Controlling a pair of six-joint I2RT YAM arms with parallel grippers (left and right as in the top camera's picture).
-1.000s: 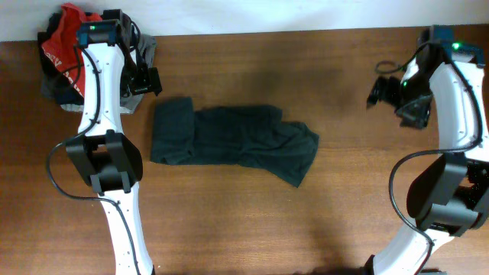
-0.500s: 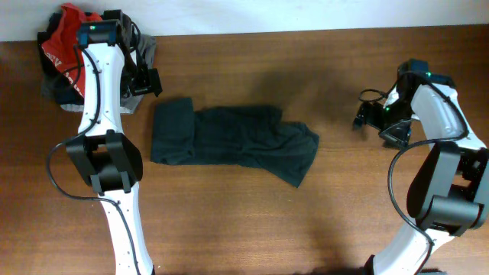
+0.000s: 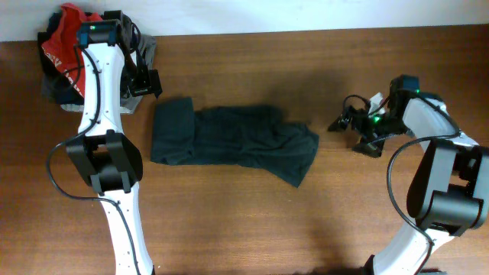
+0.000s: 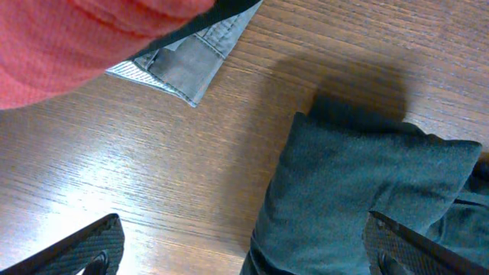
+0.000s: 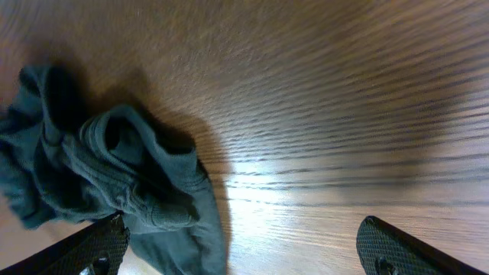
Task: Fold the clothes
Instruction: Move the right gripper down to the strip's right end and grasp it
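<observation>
The clothes [image 3: 229,141] are one dark, wrinkly garment lying lengthwise in the middle of the table, with a folded band at its left end and a corner trailing toward the front right. My left gripper [image 3: 145,82] hovers open just behind the left end. In the left wrist view that folded end [image 4: 367,191] lies ahead of and under my right finger, untouched. My right gripper [image 3: 340,122] is open, low over the wood just right of the garment. The right wrist view shows the bunched right end [image 5: 114,176] by my left finger [image 5: 95,244], and the gripper [image 5: 241,252] holds nothing.
A pile sits at the table's back left corner, with a red T-shirt [image 3: 65,34] on top and a grey folded garment [image 4: 191,65] under it, close to my left arm. The table's far edge [image 3: 306,32] meets a white wall. Bare wood [image 3: 229,229] lies in front.
My right arm has swung left and lowered toward the garment's right end, its jaws staying wide. The left arm and the garment have not moved.
</observation>
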